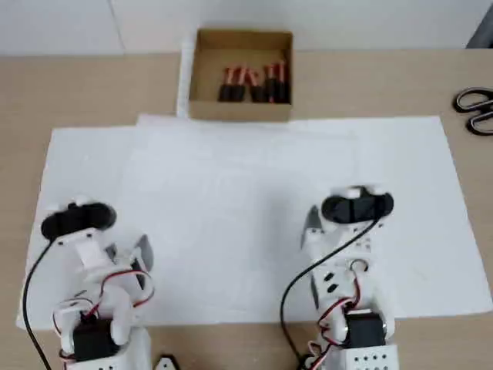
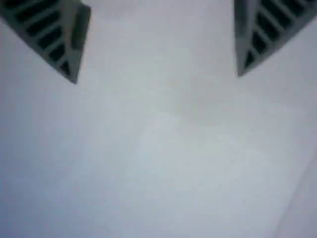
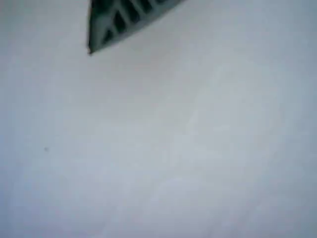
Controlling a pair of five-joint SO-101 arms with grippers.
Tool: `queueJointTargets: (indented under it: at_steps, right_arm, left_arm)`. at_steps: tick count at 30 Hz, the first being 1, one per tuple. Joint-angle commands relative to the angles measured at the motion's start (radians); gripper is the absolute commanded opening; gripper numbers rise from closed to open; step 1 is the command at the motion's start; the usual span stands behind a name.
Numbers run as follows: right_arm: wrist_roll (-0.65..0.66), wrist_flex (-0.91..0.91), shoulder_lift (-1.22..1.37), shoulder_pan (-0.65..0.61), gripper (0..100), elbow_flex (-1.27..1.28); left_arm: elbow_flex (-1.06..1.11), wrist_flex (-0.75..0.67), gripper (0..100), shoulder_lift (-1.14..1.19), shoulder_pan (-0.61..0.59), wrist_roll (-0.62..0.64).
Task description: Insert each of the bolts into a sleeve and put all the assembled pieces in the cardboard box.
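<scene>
Boxed bolt-sleeve pieces (image 1: 254, 85), well ahead of the left gripper (image 2: 157, 77) (jaws apart) and right gripper (image 1: 312, 223) (couldn't tell), looked light, rigid, slick; best grasped mid-sleeve.

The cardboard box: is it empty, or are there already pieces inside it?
Not empty. In the high view the cardboard box holds several red-and-black pieces, side by side on its floor.

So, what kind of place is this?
Likely a robotics lab or workshop bench: two small robot arms at a wooden table, white paper spread over it, a cardboard box holding assembled pieces.
</scene>
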Motion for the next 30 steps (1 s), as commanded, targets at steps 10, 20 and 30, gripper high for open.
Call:
queueJointTargets:
  at_steps: [10, 20, 30]
  right_arm:
    - [-0.008, 0.182, -0.012, 0.012, 21.3, 0.008]
    - [-0.008, 0.186, -0.012, 0.012, 21.3, 0.008]
    - [-0.008, 0.186, -0.012, 0.012, 21.3, 0.008]
  left_arm:
    - [0.028, -0.018, 20, -0.011, 0.002, -0.003]
    - [0.028, -0.018, 20, -0.011, 0.002, -0.003]
    - [0.028, -0.018, 20, -0.011, 0.002, -0.003]
